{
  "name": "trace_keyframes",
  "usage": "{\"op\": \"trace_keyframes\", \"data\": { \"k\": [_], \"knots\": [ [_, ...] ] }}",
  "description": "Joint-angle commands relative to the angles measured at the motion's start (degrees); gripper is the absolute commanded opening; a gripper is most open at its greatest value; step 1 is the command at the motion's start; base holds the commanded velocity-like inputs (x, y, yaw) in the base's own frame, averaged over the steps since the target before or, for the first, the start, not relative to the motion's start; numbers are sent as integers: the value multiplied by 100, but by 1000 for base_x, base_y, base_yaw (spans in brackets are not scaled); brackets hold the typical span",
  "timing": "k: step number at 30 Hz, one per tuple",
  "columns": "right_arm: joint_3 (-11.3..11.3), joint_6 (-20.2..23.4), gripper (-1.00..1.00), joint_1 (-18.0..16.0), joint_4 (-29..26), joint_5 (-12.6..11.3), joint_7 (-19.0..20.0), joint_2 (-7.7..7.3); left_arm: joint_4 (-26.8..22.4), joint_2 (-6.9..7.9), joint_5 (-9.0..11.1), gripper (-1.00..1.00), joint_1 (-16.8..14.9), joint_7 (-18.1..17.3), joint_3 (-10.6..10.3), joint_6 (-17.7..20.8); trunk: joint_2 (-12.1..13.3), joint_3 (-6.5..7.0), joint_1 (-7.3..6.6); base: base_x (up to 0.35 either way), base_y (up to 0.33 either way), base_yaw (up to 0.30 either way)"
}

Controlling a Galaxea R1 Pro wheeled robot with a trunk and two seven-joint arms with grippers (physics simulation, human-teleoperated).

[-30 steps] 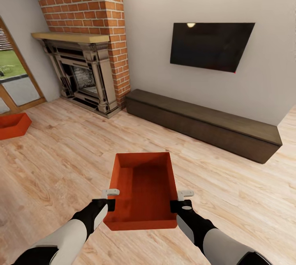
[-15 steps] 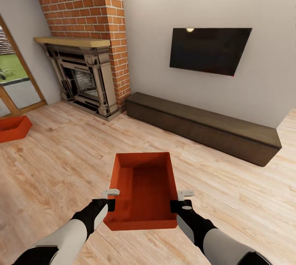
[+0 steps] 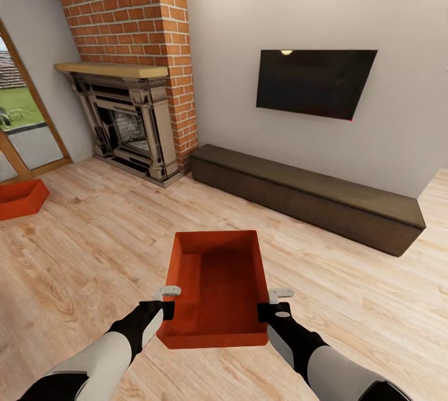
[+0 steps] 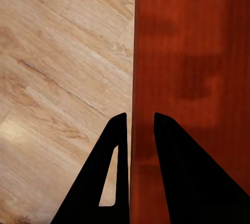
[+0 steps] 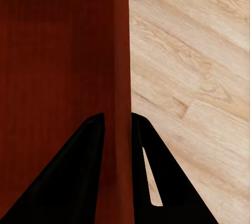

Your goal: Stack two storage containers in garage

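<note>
2 grippers hold 1 orange-red storage container above the light wood plank floor. Left gripper is clamped on its left wall, 1 finger inside, 1 outside; right gripper pinches its right wall likewise. Second container sits on the planks near the glass door. Ahead stand a brick fireplace, dark bench and wall TV.

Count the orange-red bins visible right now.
2. One storage container is held in front of the robot, the left gripper and right gripper each clamped on a side wall. The other container sits on the wood floor by the glass door, partly cropped.
</note>
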Motion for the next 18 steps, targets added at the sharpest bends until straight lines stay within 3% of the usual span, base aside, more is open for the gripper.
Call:
{"op": "trace_keyframes", "data": {
  "k": [1, 18],
  "knots": [
    [-20, -69, -100, -8, -211, 14, 27, -6, 0, 68, -51, -100, 1, 35, 62, 43, -10, -1, 3, 0, 0, 0],
    [-20, -66, -100, -8, -211, 11, 31, -6, 0, 68, -51, -100, 1, 35, 62, 43, -10, 130, 3, 0, 0, 0]
  ]
}}
